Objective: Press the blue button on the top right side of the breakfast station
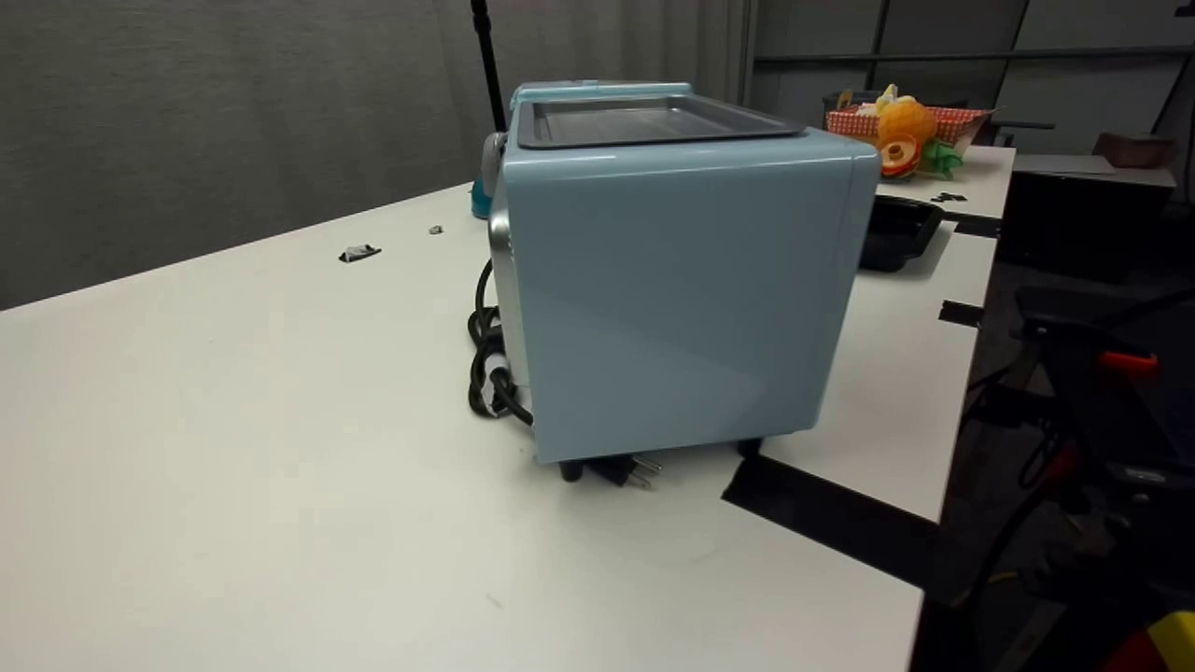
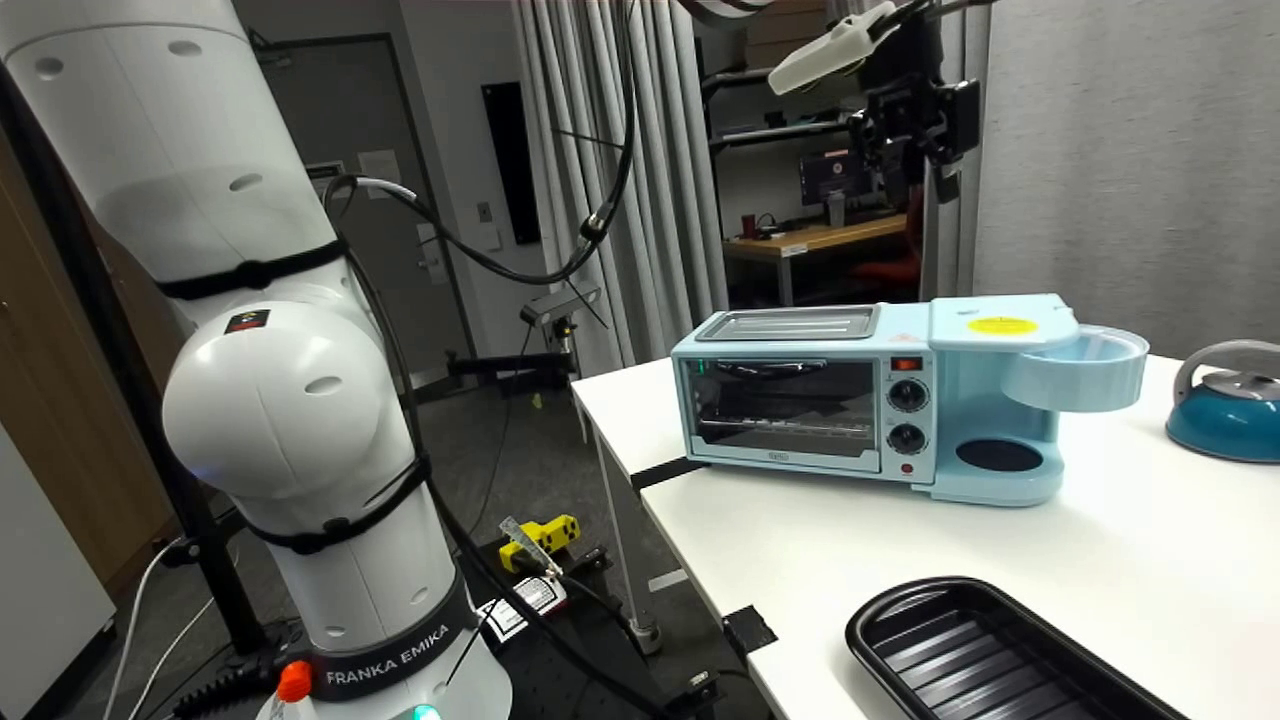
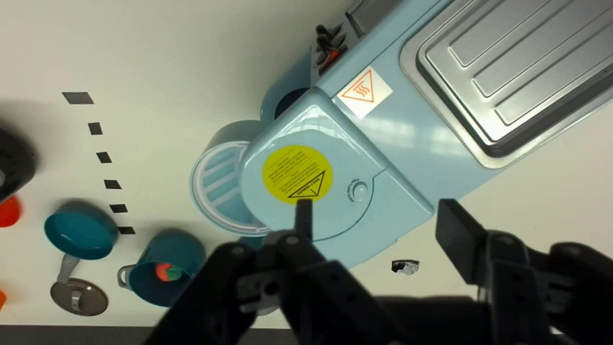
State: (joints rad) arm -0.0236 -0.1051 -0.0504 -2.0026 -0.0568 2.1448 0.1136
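Observation:
The pale blue breakfast station (image 1: 681, 289) stands on the white table, also in an exterior view (image 2: 990, 400) and the wrist view (image 3: 407, 129). A small round pale blue button (image 3: 360, 191) sits on its top cover beside a yellow round sticker (image 3: 297, 174). My gripper (image 3: 376, 211) is open, with nothing between its fingers. In the wrist view the button appears between the fingers and slightly above the line of their tips. In an exterior view my gripper (image 2: 925, 178) hangs well above the station, apart from it. The button cannot be made out in the exterior views.
A grey metal tray (image 3: 527, 72) lies on the station's top. A clear-blue round basket (image 2: 1075, 385) juts from its side. A black pan (image 2: 1000, 650), a teal kettle (image 2: 1235, 415), a teal pot (image 3: 167, 273) and a basket of toy food (image 1: 957, 121) stand on the table.

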